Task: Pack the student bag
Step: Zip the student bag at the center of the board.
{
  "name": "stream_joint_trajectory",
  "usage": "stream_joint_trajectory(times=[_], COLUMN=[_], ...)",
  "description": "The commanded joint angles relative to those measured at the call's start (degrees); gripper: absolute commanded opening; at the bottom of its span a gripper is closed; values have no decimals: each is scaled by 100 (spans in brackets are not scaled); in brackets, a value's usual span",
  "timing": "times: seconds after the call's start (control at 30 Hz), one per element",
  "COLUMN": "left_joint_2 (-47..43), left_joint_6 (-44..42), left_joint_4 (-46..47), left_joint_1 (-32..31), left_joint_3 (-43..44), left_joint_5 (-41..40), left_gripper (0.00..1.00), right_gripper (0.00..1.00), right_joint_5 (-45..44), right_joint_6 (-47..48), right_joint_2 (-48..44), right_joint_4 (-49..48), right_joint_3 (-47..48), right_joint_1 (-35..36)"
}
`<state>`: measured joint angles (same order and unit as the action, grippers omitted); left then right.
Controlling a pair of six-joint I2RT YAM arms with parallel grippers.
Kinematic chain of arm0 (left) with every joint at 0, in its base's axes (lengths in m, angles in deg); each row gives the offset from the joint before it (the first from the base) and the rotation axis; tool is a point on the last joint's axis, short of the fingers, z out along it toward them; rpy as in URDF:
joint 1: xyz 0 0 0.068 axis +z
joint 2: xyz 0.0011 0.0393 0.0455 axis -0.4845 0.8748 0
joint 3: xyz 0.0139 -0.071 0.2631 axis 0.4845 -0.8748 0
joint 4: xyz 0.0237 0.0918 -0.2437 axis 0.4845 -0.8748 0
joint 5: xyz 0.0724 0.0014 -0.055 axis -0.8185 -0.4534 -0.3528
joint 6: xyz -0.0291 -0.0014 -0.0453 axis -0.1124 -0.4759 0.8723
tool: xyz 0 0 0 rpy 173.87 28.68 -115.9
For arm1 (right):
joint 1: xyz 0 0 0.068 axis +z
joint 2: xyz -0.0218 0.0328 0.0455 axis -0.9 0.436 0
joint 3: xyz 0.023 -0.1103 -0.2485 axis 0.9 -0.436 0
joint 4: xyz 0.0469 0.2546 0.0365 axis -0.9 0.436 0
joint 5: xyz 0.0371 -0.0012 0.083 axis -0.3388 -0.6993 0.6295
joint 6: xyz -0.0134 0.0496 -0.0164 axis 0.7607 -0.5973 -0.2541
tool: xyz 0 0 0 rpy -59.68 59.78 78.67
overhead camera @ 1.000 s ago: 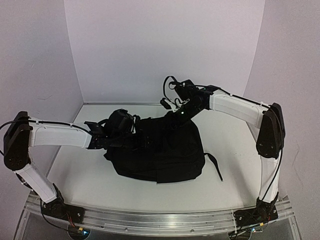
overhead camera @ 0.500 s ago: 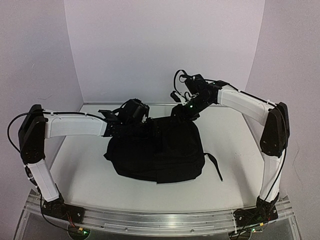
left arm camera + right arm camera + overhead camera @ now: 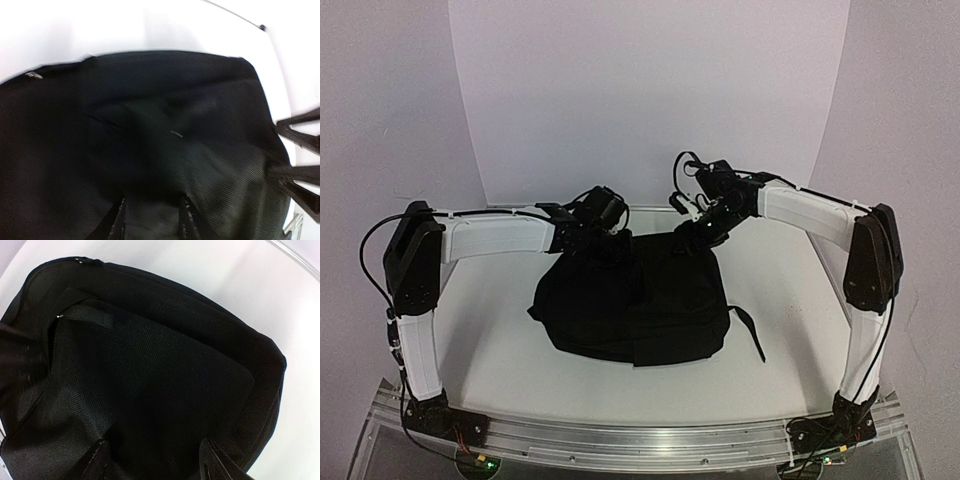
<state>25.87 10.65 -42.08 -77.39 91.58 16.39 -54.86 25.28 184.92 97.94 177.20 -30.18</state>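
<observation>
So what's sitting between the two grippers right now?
Only the student bag: in the top view its black far edge spans the gap from the left gripper to the right gripper. Nothing else shows there.

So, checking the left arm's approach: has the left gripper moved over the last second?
Yes. The left gripper has shifted right and toward the back wall, along the far edge of the student bag.
</observation>
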Motion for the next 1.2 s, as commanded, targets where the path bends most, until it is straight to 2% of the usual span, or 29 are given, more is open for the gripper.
stream_joint_trajectory(times=[0.0, 0.1, 0.2, 0.37, 0.43, 0.7, 0.8, 0.87, 1.03, 1.17], left_joint_2=[-217, -428, -693, -1006, -1055, -1328, -1404, -1456, -1545, -1469], left_joint_6=[-70, -226, -457, -735, -701, -1021, -1052, -934, -801, -647], left_joint_4=[-73, 70, 322, 554, 610, 755, 668, 717, 932, 1075], left_joint_1=[298, 326, 333, 324, 324, 328, 428, 599, 846, 849], left_joint_3=[-148, -279, -515, -737, -825, -960, -958, -1024, -1175, -1281], left_joint_5=[-188, -174, 14, 319, 356, 773, 703, 886, 1339, 1555], left_gripper=[22, 9, 1, 4, 1, 0, 10, 22, 43, 50], right_gripper=[60, 60, 60, 60, 60, 62, 62, 63, 62, 58], right_joint_5=[48, 33, 107, 369, 357, 1020, 1300, 1477, 1697, 1852], right_joint_6=[130, 113, 42, -63, -41, 264, 286, 220, -93, -224], right_joint_2=[-262, -380, -492, -629, -645, -674, -475, -293, 239, 485], right_joint_4=[341, 332, 331, 314, 313, 328, 344, 333, 331, 339], right_joint_3=[-524, -718, -888, -1147, -1097, -133, 244, 489, 967, 1084], right_joint_1=[13, 13, 13, 15, 13, 18, 13, 15, 66, 74])
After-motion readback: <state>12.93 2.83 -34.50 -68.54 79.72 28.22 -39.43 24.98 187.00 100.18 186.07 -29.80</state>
